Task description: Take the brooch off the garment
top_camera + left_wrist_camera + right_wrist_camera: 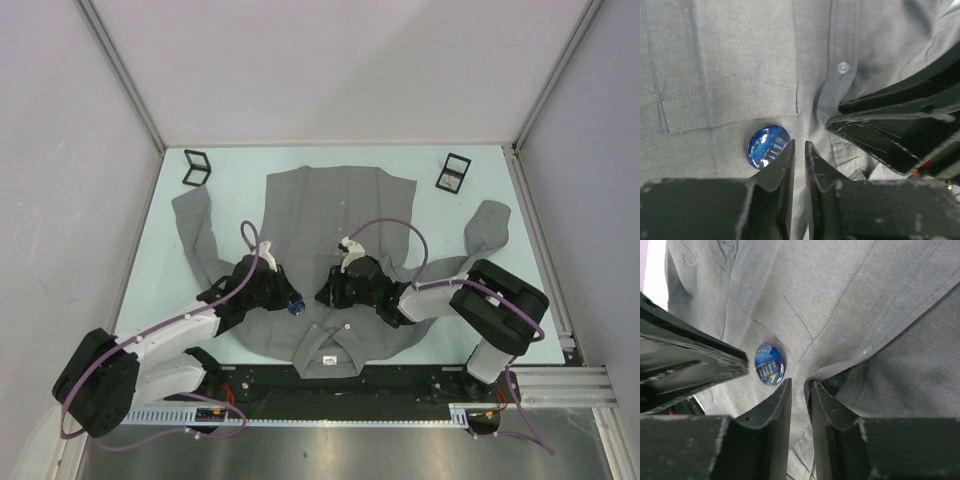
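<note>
The brooch (295, 307) lies on the garment (340, 200) between the left gripper (799, 146) and the right gripper (799, 382), closest to the left. Both grippers' jaws stand nearly together, only the right's seemingly pinching a cloth fold.

A robotics lab cell is indicated: a pale desk (250, 165) is enclosed by white panels (330, 60) and aluminium rails (560, 385).

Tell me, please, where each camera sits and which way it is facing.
Top external: fixed above and behind the bases, looking down on the table and grey shirt; left arm and right arm show.
Left wrist: on the left arm, close over the shirt; left claw in the foreground.
Right wrist: on the right arm, likewise; right claw in the foreground.
Shared: both wrist views hold the blue brooch and the opposite claw.
</note>
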Available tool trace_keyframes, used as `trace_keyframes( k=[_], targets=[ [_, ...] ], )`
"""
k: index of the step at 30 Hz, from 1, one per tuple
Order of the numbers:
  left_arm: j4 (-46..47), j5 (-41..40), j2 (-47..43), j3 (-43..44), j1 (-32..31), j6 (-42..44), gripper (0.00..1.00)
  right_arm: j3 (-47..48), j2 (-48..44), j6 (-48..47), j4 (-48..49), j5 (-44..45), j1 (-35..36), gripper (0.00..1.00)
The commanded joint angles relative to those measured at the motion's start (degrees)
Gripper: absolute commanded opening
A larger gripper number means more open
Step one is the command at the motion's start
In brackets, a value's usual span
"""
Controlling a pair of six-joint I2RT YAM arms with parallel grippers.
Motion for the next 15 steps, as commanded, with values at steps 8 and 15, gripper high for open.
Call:
trace_keyframes(
  k=[8, 15],
  targets=[
    [-5.0, -8.9, -4.0, 0.3, -2.2, -1.8, 0.2, 0.1, -11.4, 0.7, -16.2, 25.6, 2.8, 0.26],
    [-4.3, -8.2, -2.0, 0.1, -2.2, -2.6, 0.2, 0.2, -10.4, -10.4, -3.9, 18.0, 7.0, 0.34]
  ],
)
